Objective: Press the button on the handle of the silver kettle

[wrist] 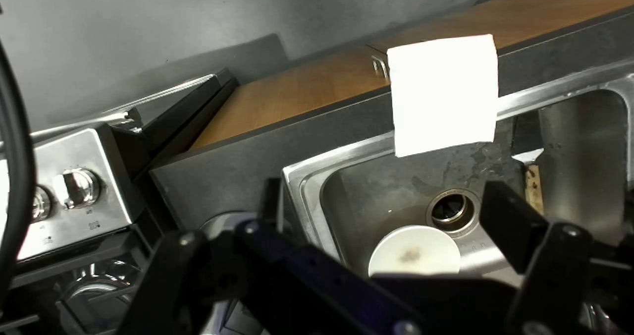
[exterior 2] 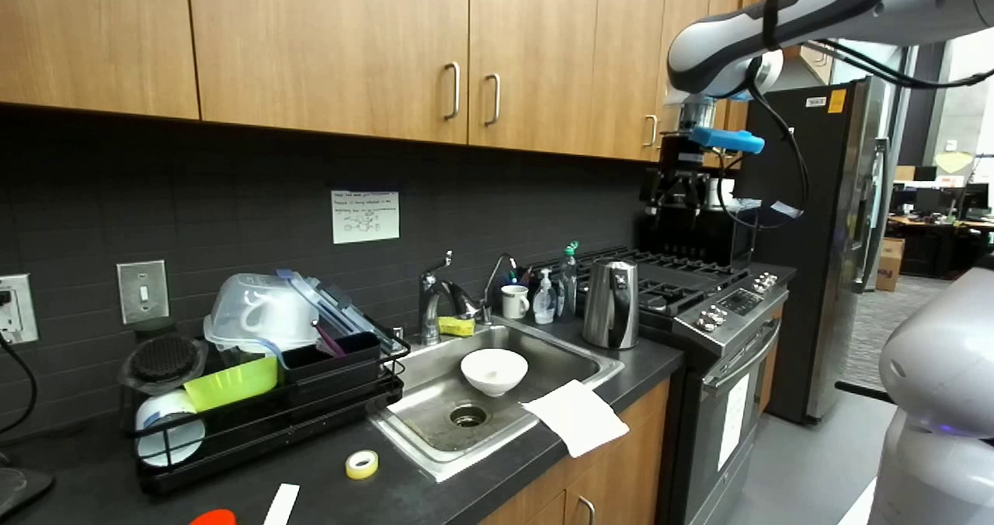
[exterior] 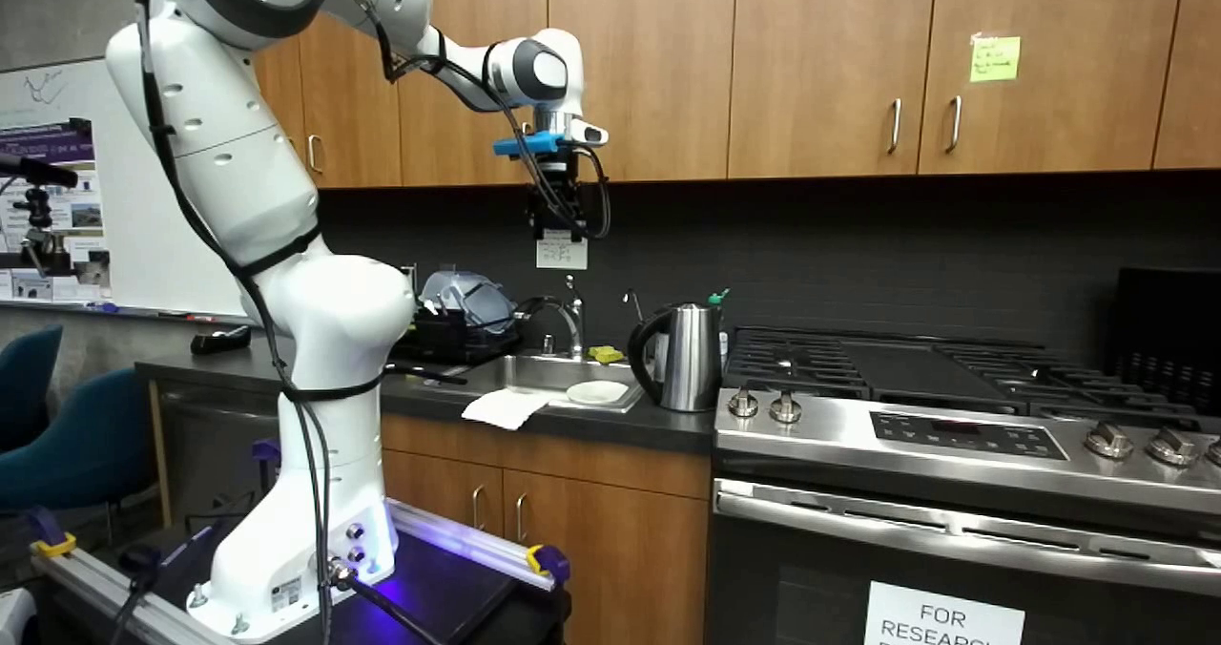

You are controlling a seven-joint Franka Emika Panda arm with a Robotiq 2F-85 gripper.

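The silver kettle (exterior: 694, 364) stands upright on the dark counter between the sink and the stove; it also shows in an exterior view (exterior 2: 603, 307). Its black handle (exterior: 641, 354) faces the sink side and the counter front. The button on the handle is too small to make out. My gripper (exterior: 561, 229) points down, high above the counter and apart from the kettle; it also shows in an exterior view (exterior 2: 674, 199). In the wrist view the gripper (wrist: 386, 198) has its fingers wide apart with nothing between them. There the kettle (wrist: 223, 222) is mostly hidden behind one finger.
A steel sink (exterior 2: 423, 432) holds a white bowl (exterior 2: 494, 371). A white paper (exterior 2: 578, 418) lies over its front edge. The faucet (exterior 2: 429, 300) and soap bottles (exterior 2: 544, 300) stand behind. The stove (exterior: 820, 426) adjoins the kettle. Wall cabinets (exterior: 639, 72) hang near the arm.
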